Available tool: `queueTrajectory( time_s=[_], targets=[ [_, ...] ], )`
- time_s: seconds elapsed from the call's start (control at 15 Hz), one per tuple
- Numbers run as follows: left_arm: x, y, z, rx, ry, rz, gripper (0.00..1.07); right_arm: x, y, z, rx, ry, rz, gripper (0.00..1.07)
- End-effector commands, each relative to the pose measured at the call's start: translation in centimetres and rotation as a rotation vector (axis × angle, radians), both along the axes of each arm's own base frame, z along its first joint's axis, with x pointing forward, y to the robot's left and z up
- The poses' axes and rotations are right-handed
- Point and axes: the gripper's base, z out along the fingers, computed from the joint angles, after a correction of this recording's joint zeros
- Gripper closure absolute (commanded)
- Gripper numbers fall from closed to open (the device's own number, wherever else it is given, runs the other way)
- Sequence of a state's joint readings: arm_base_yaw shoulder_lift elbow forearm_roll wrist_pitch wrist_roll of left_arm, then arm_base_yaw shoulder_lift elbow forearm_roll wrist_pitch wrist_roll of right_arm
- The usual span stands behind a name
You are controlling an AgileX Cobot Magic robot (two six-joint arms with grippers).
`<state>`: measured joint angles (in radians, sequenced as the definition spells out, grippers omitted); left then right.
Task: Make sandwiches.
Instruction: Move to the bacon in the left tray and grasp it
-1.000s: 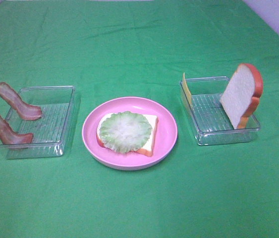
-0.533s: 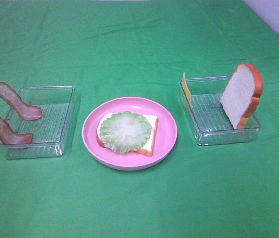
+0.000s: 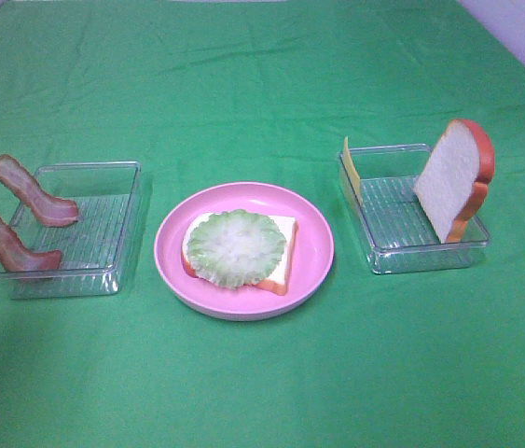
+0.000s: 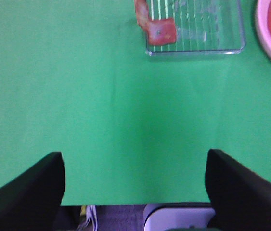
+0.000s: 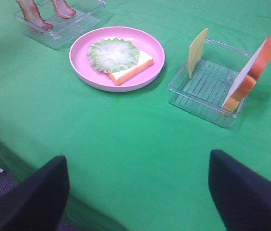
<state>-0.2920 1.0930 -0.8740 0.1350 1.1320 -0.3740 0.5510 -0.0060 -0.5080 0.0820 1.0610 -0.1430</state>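
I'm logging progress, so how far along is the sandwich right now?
Done: bread slice on the pink plate, lettuce on top. In hand: nothing; left gripper and right gripper are open. To add: bacon strips leaning in the left tray, cheese and second bread slice in the right tray.

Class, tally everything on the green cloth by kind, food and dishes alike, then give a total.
Bread slices: 2
Lettuce: 1
Bacon strips: 2
Cheese: 1
Plate: 1
Trays: 2
Total: 9
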Motion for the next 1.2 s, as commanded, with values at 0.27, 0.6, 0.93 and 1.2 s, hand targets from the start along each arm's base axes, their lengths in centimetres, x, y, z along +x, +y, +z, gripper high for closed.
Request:
queueTrajectory(
  time_s=[0.27, 0.6, 0.93, 1.2],
  targets=[
    [6.4, -1.8, -3.1, 0.061, 0.162, 0.012, 0.30, -0.2, -0.1, -0.1, 0.000, -0.010, 0.003, 0.32],
    [11.6, -3.2, -5.9, 0.079, 0.183, 0.016, 0.30, -0.2, -0.1, -0.1, 0.000, -0.010, 0.003, 0.32],
    [14.7, -4.2, -8.0, 0.072, 0.189, 0.034, 0.30, -0.2, -0.1, -0.1, 0.000, -0.010, 0.003, 0.32],
    [15.5, -4.0, -9.1, 0.076, 0.225, 0.071, 0.30, -0.2, -0.1, -0.1, 0.000, -0.010, 0.003, 0.32]
  ],
)
